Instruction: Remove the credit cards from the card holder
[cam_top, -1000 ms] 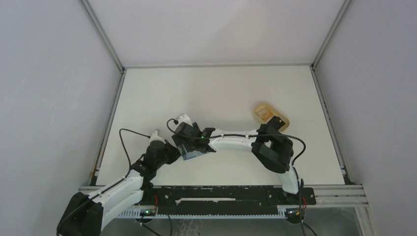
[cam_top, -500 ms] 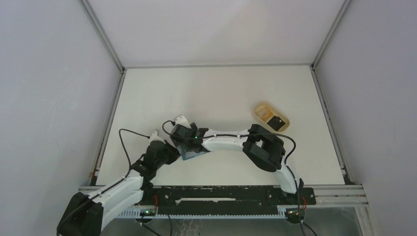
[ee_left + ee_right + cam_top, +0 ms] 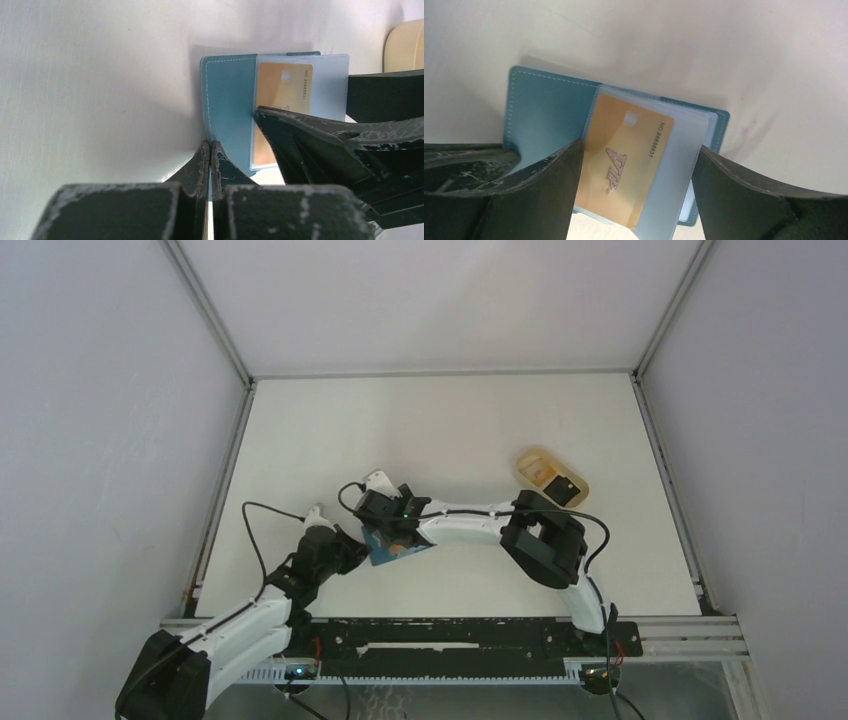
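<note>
The card holder (image 3: 549,115) lay open like a book on the white worktop (image 3: 450,420), teal cover down, and I had both hands on or around it. My left hand (image 3: 210,150) was pressed together on the edge of the holder's bare cover leaf, near a corner, so that the thin teal flap sat pinched between its two dark fingers. My right hand (image 3: 639,147) reached across from the holder's other side with its fingers (image 3: 549,190) spread wide. They straddled the stack of clear sleeves (image 3: 684,150) on the holder's second leaf. One fingertip rested at the sleeves' inner edge, where they met the bare leaf. The other stood just beside their outer edge. Whether those fingers actually squeezed the sleeves I couldn't tell. In the top sleeve lay a gold card (image 3: 624,160), face up, with raised lettering and a short row of digits. It was tucked inside the holder and tilted a little against the cover's stitched border. I couldn't tell whether other cards sat in the sleeves beneath it. Well apart from the holder, off to its right and farther from my bases, stood a tan oblong tray (image 3: 535,462). A dark card (image 3: 566,488) rested flat on the tray end farther from the holder.
</note>
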